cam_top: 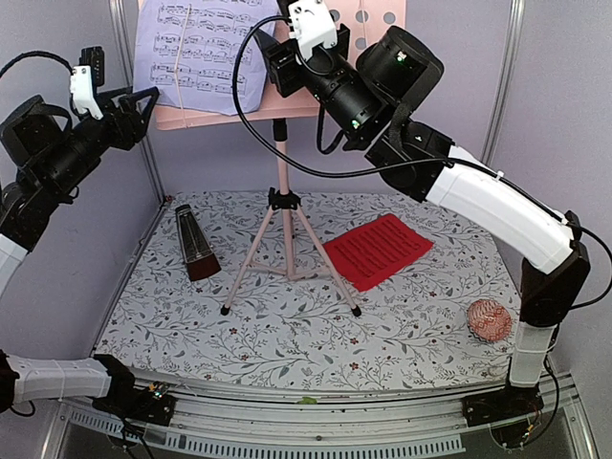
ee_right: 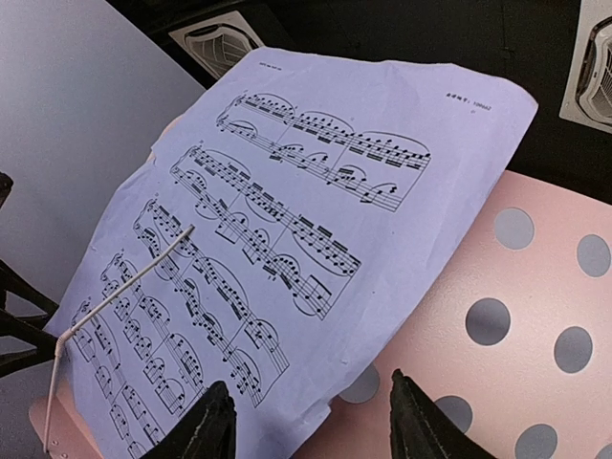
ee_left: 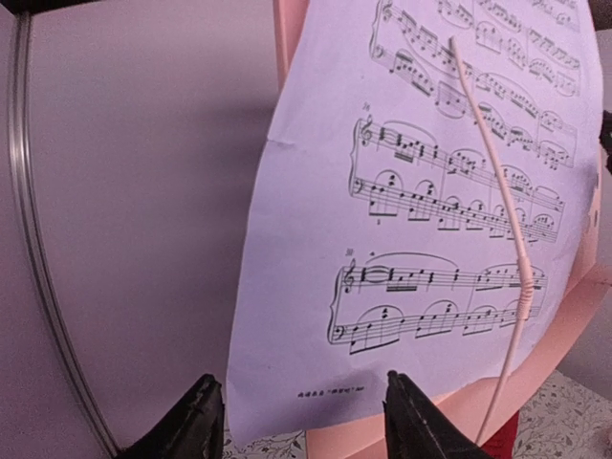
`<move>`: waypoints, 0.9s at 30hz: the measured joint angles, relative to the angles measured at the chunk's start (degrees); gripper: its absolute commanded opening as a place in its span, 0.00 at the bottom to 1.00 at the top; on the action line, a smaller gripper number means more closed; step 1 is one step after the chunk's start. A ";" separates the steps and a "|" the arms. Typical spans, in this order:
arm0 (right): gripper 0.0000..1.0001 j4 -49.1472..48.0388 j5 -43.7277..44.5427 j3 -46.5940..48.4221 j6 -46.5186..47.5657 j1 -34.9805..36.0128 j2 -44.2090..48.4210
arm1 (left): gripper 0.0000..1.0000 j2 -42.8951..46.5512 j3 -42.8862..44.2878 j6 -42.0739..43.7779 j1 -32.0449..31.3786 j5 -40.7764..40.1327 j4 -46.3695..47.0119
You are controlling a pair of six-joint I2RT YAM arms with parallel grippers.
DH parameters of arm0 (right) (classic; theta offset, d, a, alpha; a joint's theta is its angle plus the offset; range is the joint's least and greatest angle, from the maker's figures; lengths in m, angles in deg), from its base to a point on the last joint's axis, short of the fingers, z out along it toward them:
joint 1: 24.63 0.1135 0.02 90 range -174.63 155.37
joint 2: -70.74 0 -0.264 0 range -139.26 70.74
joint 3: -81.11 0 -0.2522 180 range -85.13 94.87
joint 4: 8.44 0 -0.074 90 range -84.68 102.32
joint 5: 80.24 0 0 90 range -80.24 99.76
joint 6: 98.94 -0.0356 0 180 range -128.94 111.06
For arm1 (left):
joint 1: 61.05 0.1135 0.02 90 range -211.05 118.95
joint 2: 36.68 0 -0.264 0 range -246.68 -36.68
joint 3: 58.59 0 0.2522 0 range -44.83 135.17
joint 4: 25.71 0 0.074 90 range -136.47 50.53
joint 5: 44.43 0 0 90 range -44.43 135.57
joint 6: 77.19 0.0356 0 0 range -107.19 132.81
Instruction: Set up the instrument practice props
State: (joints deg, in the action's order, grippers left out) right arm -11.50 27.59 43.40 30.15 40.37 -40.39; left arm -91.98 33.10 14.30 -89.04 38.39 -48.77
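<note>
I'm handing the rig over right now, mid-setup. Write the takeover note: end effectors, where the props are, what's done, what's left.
Left end effector: open, holding nothing, at the lower left corner of the lilac sheet.
Right end effector: open, holding nothing, by the sheet's right edge on the desk.
Props: music stand upright mid-table; lilac sheet on its desk under the wire retainer; metronome upright to the left of the stand; red sheet flat on the table to the right of the stand.
Done: stand up, lilac sheet placed, metronome standing.
Left: probably the red sheet onto the desk.
</note>
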 measured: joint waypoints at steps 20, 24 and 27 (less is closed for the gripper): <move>0.58 -0.37 0.07 -1.90 -0.74 0.00 0.70 | 0.00 2.60 -1.11 -2.67 0.90 4.48 -0.96; 0.59 -0.39 0.07 -1.90 -0.74 0.00 0.70 | 0.00 2.97 -2.21 -3.10 0.92 4.83 -1.11; 0.59 -0.39 0.07 -1.90 -0.74 0.00 0.70 | 0.00 3.23 -3.19 -3.39 0.92 4.87 -1.14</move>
State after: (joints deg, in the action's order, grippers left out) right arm -11.89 27.65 41.50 29.40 40.37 -39.69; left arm -88.75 29.91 10.92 -88.12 43.26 -49.91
